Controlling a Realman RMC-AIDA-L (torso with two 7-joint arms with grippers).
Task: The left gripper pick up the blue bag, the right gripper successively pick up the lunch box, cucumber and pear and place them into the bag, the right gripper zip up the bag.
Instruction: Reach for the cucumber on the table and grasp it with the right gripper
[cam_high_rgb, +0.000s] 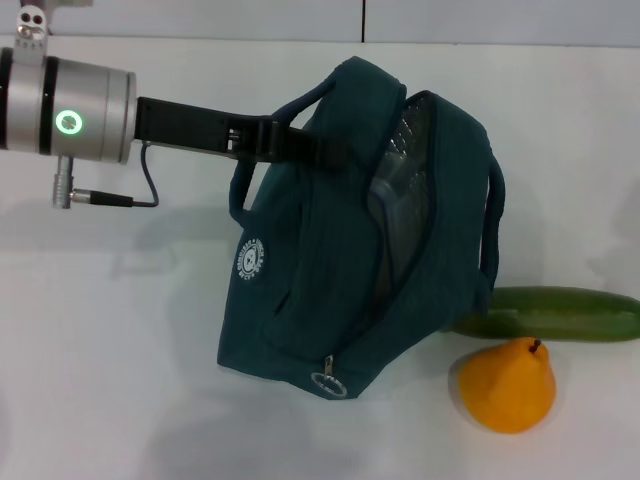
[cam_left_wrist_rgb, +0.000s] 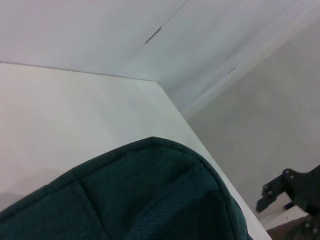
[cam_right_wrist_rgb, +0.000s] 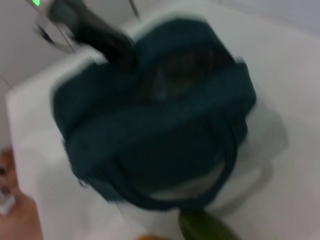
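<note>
Bag held up on tabletop, lunch box apparently inside already.
Left hand pinching top handle. Cucumber and pear lying just beside bag: cucumber probably next, needing right hand, seen only far off in left wrist view, grip impossible to tell. Blurred right wrist view looking into bag's mouth.

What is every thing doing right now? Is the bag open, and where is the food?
Dark teal-blue fabric bag: unzipped, mouth open, held up by one handle.
Clear plastic lunch box: already inside the bag.
Long dark green cucumber: lying on the white table, beside the bag.
Orange-yellow pear: on the table, not yet packed.
Left gripper: shut on the bag handle.
Right gripper: off beyond the table edge.
</note>
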